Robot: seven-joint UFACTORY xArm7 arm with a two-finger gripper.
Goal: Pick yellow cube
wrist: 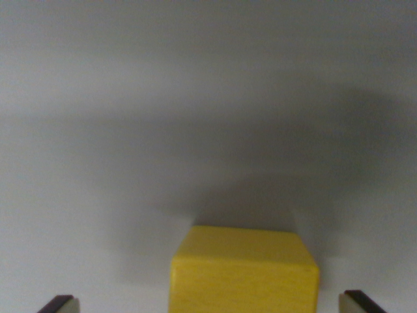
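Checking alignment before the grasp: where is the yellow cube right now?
In the wrist view, the yellow wooden cube sits bottom centre on the grey surface, between the two open fingers, nearer the right one, touching neither.

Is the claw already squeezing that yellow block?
No. The claw stands open, its fingertips at the bottom corners of the wrist view, with grey surface showing between each one and the yellow block.

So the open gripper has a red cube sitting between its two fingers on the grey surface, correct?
Not quite: the cube is yellow, not red. The wrist view shows it between the two fingers of the open gripper, on the grey surface.
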